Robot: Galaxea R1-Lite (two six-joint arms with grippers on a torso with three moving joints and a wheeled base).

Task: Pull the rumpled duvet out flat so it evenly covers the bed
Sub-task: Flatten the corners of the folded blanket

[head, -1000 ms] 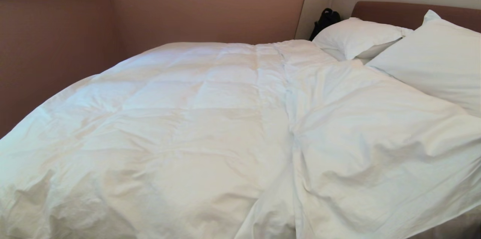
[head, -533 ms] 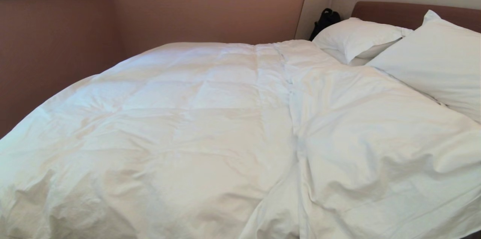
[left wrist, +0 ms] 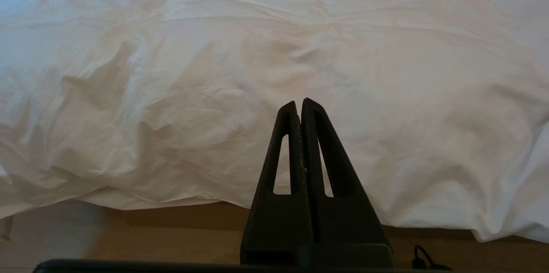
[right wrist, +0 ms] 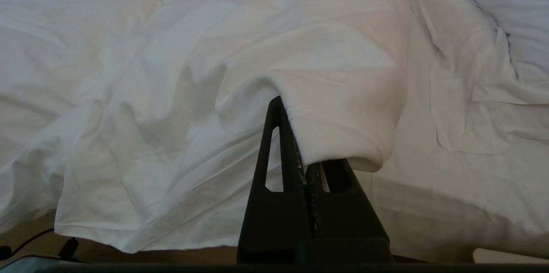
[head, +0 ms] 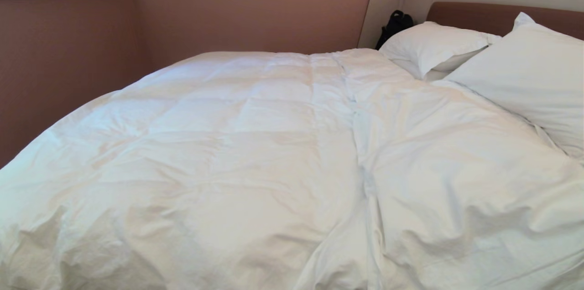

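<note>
Right end effector [right wrist: 300,135]: fingers together, clamped on a fold of the duvet [right wrist: 257,50] at its near edge; cloth draped over one finger.
Left end effector [left wrist: 299,107]: fingers pressed together, empty, low in front of the duvet's near hanging edge, apart from it.
Change since a second ago: right half of the duvet [head: 283,153] drawn further toward the near side; top edge now drawn away from the foot of the near pillow [head: 529,71]; strip of sheet below that pillow now uncovered; near right corner now filling the frame's bottom corner.
Duvet: puffy, white, faint square quilting; spread over the bed [head: 392,0] from far side to near side; long crease running down the middle; left half smoother, right half more rumpled.
Head view only: two pillows, far pillow [head: 433,44], dark bag [head: 394,25] beside the headboard.
Wrist views only: both end effectors, duvet's hanging hem, floor [left wrist: 128,238] beneath.
</note>
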